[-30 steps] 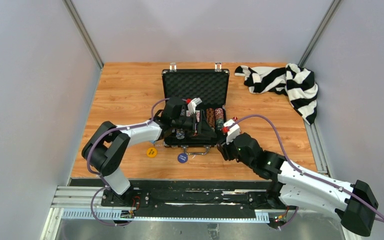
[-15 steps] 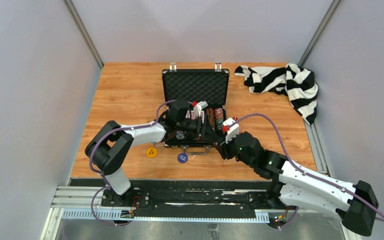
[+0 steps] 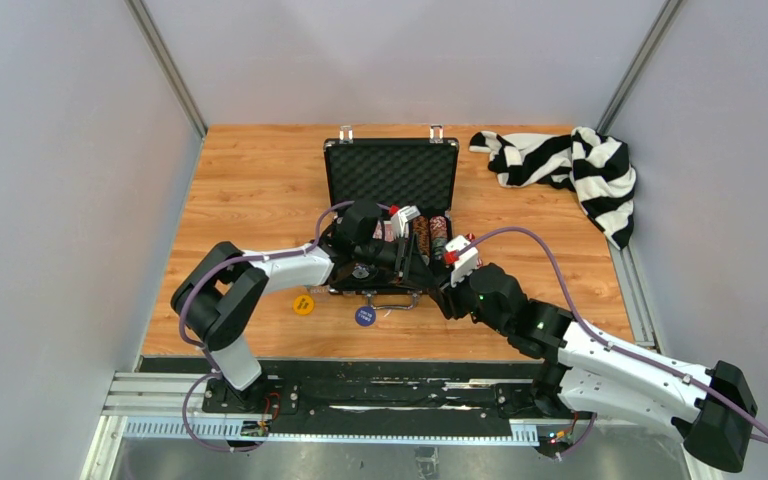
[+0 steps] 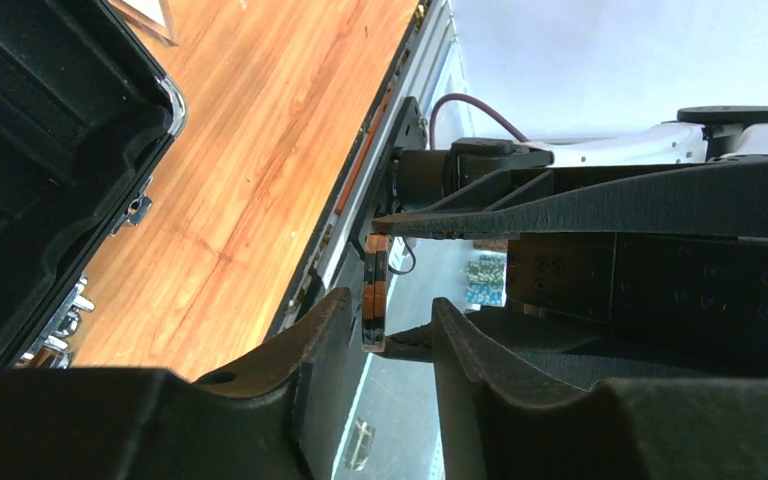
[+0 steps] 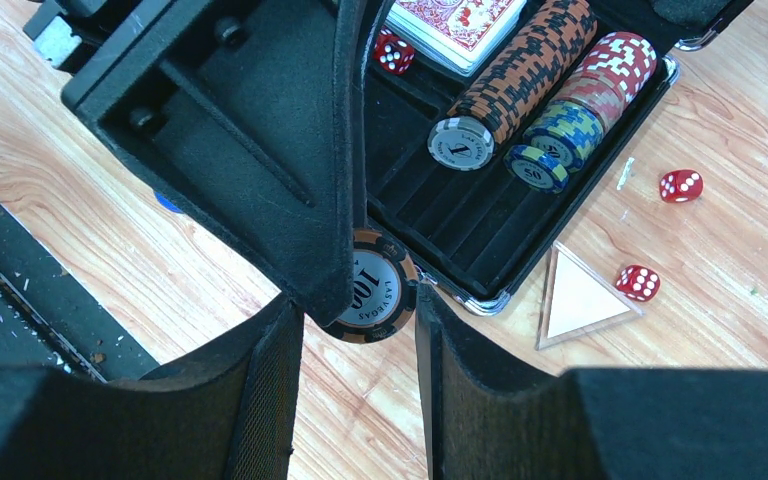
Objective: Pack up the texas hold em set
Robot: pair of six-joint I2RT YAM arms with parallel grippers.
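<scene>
On the wooden surface (image 3: 250, 190), a yellow round button (image 3: 303, 303) and a blue round button (image 3: 364, 316) lie in front of the open black rectangular briefcase (image 3: 390, 170). The left gripper (image 4: 392, 318) extends across its tray, jaws partly apart around a small stack of brown-and-black poker chips (image 5: 375, 285) just off the front right corner. The right gripper (image 5: 358, 325) pinches that stack. Red dice (image 5: 680, 185) lie right of the case.
</scene>
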